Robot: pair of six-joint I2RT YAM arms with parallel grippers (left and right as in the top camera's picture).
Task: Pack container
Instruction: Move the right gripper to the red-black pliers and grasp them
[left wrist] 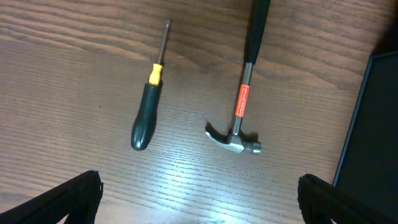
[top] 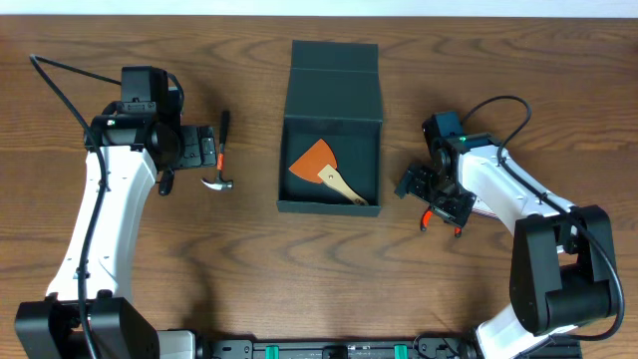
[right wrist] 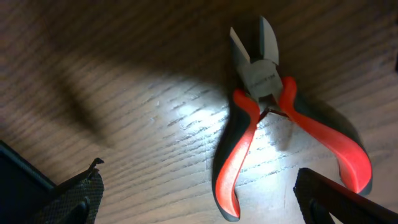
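Note:
The dark container (top: 330, 130) stands open at the table's middle, lid flap folded back; an orange scraper with a wooden handle (top: 322, 168) lies inside. My left gripper (top: 189, 150) is open and empty, left of a small hammer (top: 220, 160). In the left wrist view the hammer (left wrist: 239, 118) and a black-and-yellow screwdriver (left wrist: 148, 106) lie ahead of the open fingers (left wrist: 199, 199). My right gripper (top: 431, 189) is open over red-handled cutting pliers (top: 442, 217). In the right wrist view the pliers (right wrist: 267, 112) lie between the open fingers (right wrist: 199, 199), one handle reaching between them.
The container's edge shows at the right of the left wrist view (left wrist: 367, 118) and a dark corner of it at the lower left of the right wrist view (right wrist: 25, 174). Black cables trail from both arms. The table's far edge runs along the top.

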